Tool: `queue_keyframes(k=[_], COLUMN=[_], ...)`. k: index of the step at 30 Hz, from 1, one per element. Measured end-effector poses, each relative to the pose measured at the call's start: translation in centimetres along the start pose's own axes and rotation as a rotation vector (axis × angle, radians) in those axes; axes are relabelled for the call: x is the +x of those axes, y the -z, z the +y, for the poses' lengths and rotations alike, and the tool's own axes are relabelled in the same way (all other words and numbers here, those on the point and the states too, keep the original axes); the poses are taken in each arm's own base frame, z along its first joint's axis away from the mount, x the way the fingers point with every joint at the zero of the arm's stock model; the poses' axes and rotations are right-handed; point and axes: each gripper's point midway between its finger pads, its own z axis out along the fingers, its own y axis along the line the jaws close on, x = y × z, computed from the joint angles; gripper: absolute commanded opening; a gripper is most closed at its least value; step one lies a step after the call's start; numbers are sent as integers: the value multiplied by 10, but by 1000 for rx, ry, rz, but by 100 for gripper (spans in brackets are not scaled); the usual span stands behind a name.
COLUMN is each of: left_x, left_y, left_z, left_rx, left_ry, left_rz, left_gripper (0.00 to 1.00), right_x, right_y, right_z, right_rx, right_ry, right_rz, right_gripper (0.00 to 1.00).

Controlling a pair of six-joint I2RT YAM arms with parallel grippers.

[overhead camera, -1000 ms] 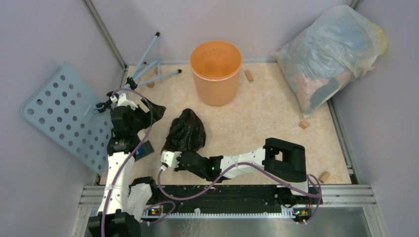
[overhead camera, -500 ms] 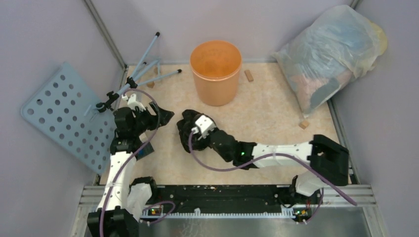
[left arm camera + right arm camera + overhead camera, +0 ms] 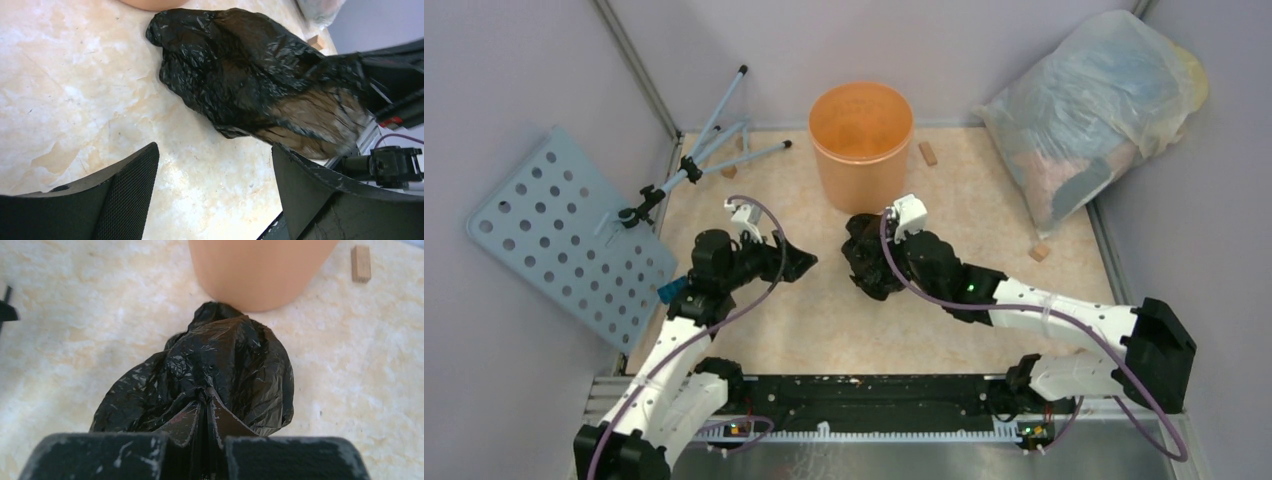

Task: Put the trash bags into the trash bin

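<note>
The right claw (image 3: 206,402) is pinched tight on a fold of the black trash bag (image 3: 220,360), its two fingers pressed together with a ridge of glossy plastic caught between them. The crinkled bag spreads away from the claw across the pale marbled tabletop (image 3: 75,315), and its far tip reaches the foot of the orange bin (image 3: 260,270), whose lower wall fills the top of the view. A small wooden block (image 3: 361,263) lies beside the bin, toward the tabletop's far edge.

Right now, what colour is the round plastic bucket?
The round plastic bucket is orange, clearest in the top external view.
</note>
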Motion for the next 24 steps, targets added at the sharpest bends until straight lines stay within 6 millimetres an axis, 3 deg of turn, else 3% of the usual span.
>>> queue_keyframes(k=[4, 9, 12, 19, 22, 24], left_x=[3, 10, 21, 53, 67, 73], left_y=[12, 20, 18, 3, -5, -8], left_z=[-15, -33, -42, -56, -56, -57], left_rx=[77, 178, 220, 259, 244, 235], left_ry=[-68, -119, -133, -139, -139, -151], left_rz=[-54, -106, -86, 24, 69, 85], left_gripper=[95, 99, 99, 86, 87, 94], right_x=[17, 24, 24, 18, 16, 15], right_y=[1, 6, 10, 13, 15, 16], right_z=[-8, -7, -9, -8, -6, -6], right_rx=[13, -12, -19, -34, -42, -45], right_ry=[-14, -41, -61, -97, -113, -122], right_rz=[70, 111, 122, 134, 131, 129], right_gripper=[0, 0, 0, 0, 0, 0])
